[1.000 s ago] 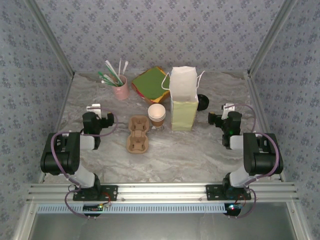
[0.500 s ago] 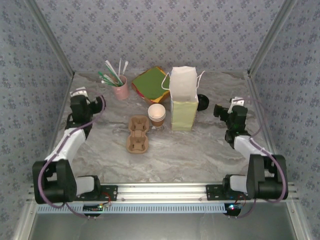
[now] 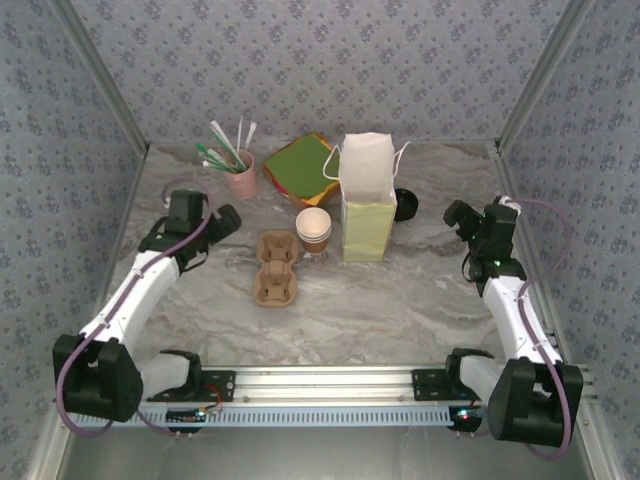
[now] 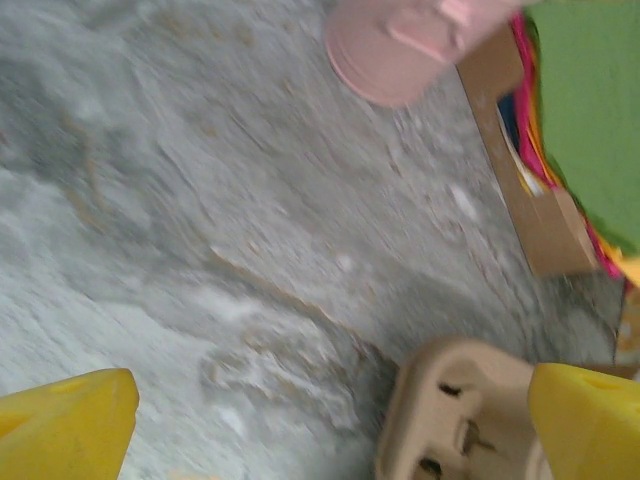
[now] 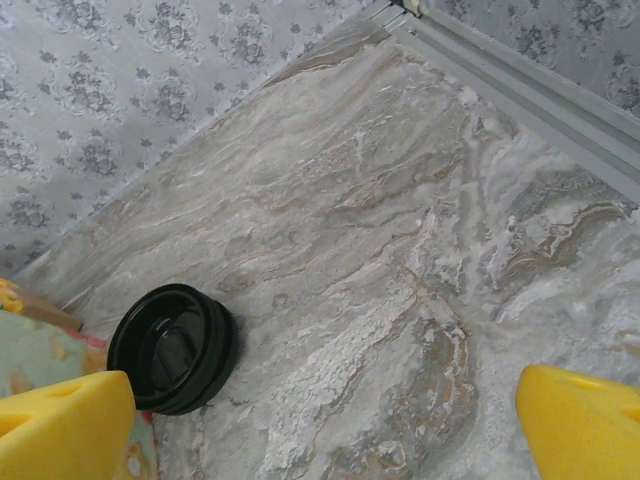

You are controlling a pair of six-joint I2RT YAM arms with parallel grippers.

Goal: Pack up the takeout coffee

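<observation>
The takeout coffee is not packed yet. A stack of brown cups (image 3: 313,229) with white insides and no lids stands left of the tall paper bag (image 3: 367,200). A black lid (image 3: 404,205) lies on the table at the bag's right side, and it looks like a short stack of lids (image 5: 172,347) in the right wrist view. My left gripper (image 3: 220,221) is open above the table, left of the cardboard cup carrier (image 3: 277,268). My right gripper (image 3: 456,216) is open to the right of the lid. Both hold nothing.
A pink cup of stirrers (image 3: 241,178) and a stack of coloured napkins (image 3: 300,165) sit at the back. In the left wrist view the pink cup (image 4: 400,45), napkins (image 4: 585,100) and carrier corner (image 4: 455,410) show. Metal rails border the marble table (image 3: 400,300).
Both arms have unfolded and stretched forward. The left gripper swung out left, then toward the carrier. The right gripper shifted right and back. Both stayed open.
</observation>
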